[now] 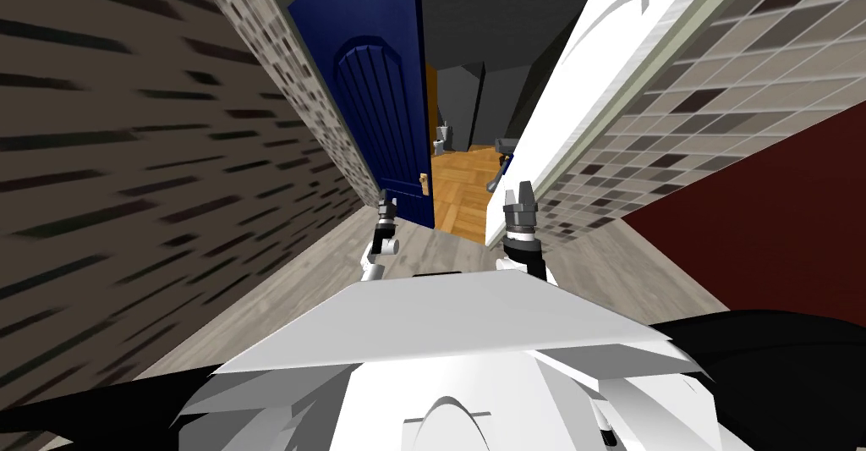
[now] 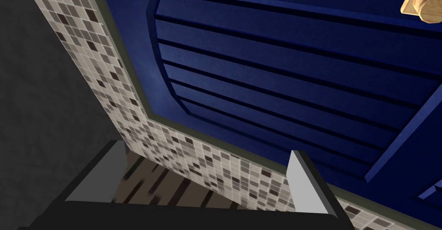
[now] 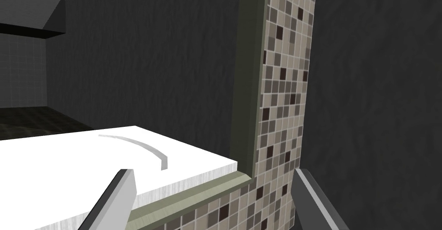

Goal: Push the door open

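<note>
- Left pincer (image 1: 387, 202) (image 2: 206, 147): fingers apart, holding nothing, pointed at the upper part of the blue door (image 1: 372, 107) (image 2: 280, 67).
- Blue door: on the left, ajar, with a tan knob (image 1: 424, 184) (image 2: 425, 3) near its free edge.
- Right pincer (image 1: 518, 189) (image 3: 212, 169): fingers apart, holding nothing, close to the white door (image 1: 592, 74) (image 3: 86, 162) and its grey-green frame (image 3: 246, 89).
- White door: on the right, with no handle in view.
- Wooden floor (image 1: 461, 188): visible in the gap between the two doors.
</note>
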Tool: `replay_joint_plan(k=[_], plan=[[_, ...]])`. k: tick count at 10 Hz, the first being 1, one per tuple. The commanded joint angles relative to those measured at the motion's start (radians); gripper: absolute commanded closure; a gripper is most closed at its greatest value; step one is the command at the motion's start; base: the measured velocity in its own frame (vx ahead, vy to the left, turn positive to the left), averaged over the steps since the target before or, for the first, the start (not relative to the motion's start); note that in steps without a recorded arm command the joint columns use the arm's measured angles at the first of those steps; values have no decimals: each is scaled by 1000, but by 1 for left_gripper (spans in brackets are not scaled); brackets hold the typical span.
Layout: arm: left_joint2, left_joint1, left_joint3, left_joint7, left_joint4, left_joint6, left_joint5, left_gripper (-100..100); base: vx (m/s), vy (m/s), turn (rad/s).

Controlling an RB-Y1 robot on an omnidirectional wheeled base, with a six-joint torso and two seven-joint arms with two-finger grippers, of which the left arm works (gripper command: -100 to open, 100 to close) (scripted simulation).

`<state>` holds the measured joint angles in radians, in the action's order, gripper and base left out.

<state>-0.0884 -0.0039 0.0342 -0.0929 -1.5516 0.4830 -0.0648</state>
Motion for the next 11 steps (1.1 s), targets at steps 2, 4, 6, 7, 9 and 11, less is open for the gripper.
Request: replay_joint_plan(k=[2,4,6,7,9,11], plan=[[8,-48,11,3,87,-4,9,-100,79,70,-83],[8,-68,15,3,123,-4,12,-100,68,60,-47],[10,-108,22,2,190,-4,17,-100,53,36,-59],[11,-127,25,1,222,-4,19,-100,80,46,-72],[13,-147,29,0,269,-4,22,-100,49,53,-31],[14,-166,32,0,305,-4,24,-100,69,63,-54]])
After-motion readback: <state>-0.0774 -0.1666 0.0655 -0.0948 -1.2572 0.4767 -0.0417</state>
